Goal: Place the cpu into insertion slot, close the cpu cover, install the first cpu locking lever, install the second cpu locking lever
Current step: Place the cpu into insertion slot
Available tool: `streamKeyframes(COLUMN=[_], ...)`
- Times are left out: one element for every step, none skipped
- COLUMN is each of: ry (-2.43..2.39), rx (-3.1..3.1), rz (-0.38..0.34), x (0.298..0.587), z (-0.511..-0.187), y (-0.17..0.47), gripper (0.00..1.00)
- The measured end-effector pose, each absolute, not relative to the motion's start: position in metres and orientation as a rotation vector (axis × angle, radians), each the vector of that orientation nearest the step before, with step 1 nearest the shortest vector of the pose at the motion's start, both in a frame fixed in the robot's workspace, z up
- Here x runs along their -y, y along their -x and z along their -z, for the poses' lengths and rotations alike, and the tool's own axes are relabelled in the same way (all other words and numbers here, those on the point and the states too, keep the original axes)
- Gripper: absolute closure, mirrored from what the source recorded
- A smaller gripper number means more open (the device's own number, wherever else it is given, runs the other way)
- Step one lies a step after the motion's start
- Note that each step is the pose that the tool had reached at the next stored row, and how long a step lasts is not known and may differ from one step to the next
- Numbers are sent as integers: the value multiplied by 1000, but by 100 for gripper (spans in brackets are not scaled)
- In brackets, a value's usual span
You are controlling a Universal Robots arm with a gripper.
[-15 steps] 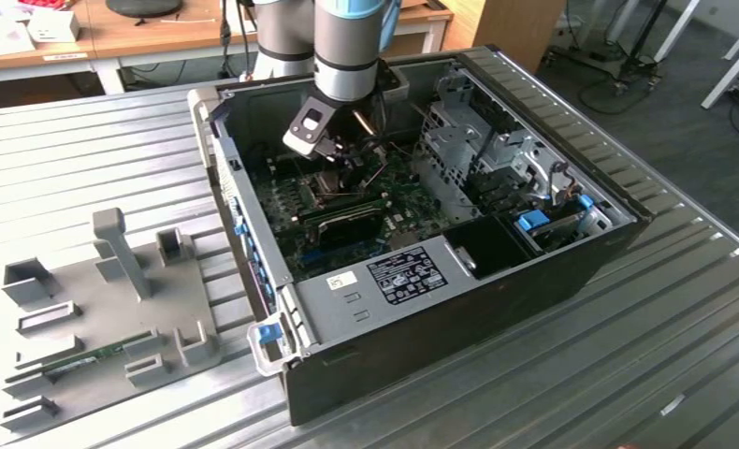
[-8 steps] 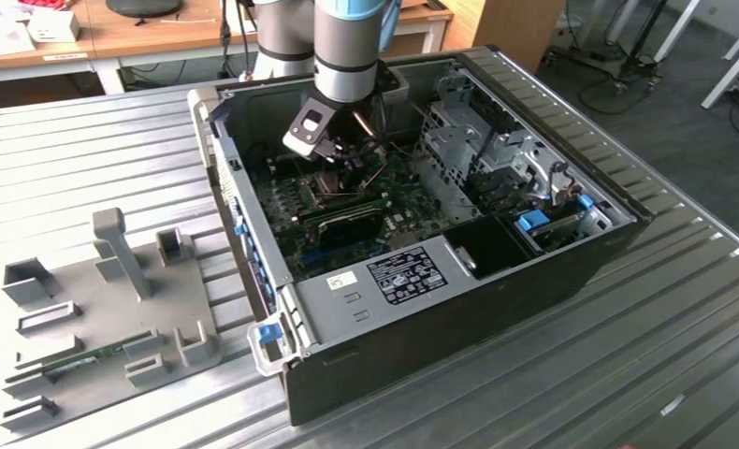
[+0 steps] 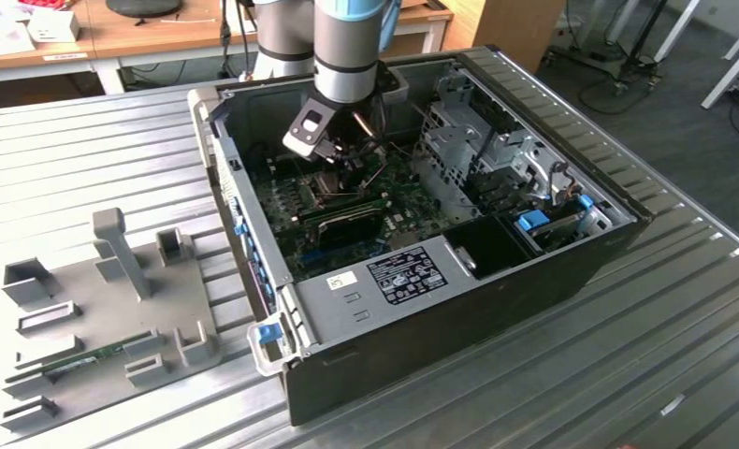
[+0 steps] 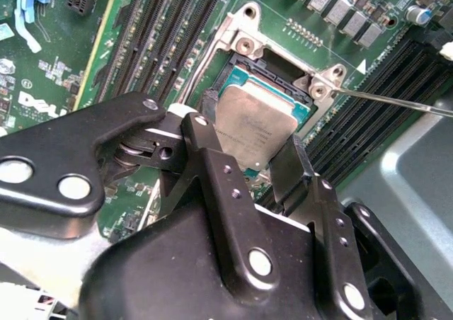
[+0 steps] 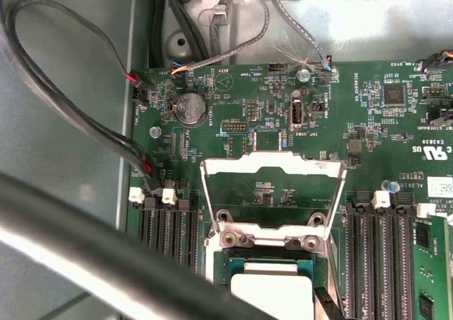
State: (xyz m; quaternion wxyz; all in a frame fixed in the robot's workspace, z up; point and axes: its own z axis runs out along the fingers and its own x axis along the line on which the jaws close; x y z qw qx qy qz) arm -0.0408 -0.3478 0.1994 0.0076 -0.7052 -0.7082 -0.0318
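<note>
The cpu (image 4: 251, 125) shows its dull grey top between my gripper's (image 4: 248, 146) two black fingers, which press on its opposite edges. It sits level at the insertion slot (image 4: 237, 69), inside the slot's dark rim; whether it is fully seated I cannot tell. In the first wrist view the cpu (image 5: 272, 295) lies just below the slot's silvery hinge edge (image 5: 269, 243). The cpu cover (image 5: 272, 166) is swung open, standing raised at a steep angle. A thin locking lever (image 4: 396, 102) sticks out sideways, unlatched. In the exterior view my gripper (image 3: 342, 154) reaches down into the computer case (image 3: 619, 234).
Long black memory slots (image 4: 170, 30) flank the socket on both sides, and one stick is fitted (image 5: 432, 277). Loose cables (image 5: 78, 115) run along the case wall. A grey fixture plate (image 3: 95, 309) with upright holders lies at the exterior view's left on the ribbed metal table.
</note>
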Motion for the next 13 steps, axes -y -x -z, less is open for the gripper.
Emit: streamKeyframes(ry=[2205,2205,2205,2205,2205,2205,2205,2205,2205,2205,2205,2205,2205], rx=[2214,2214,2214,2214,2214,2214,2214,2214,2214,2214,2214,2214,2214], rz=[99,99,100,100,100,99,99,99,99,99,99,99,100], x=[348,348,348,348,348,348,348,348,348,348,348,348,348], z=[-199,-199,-199,-198,-198,-198,-198,-198,-198,-198,-198,-198,-197], y=[41,41,41,41,41,41,41,41,41,41,41,41,41], gripper=[46,46,46,46,46,46,46,46,46,46,46,46,46])
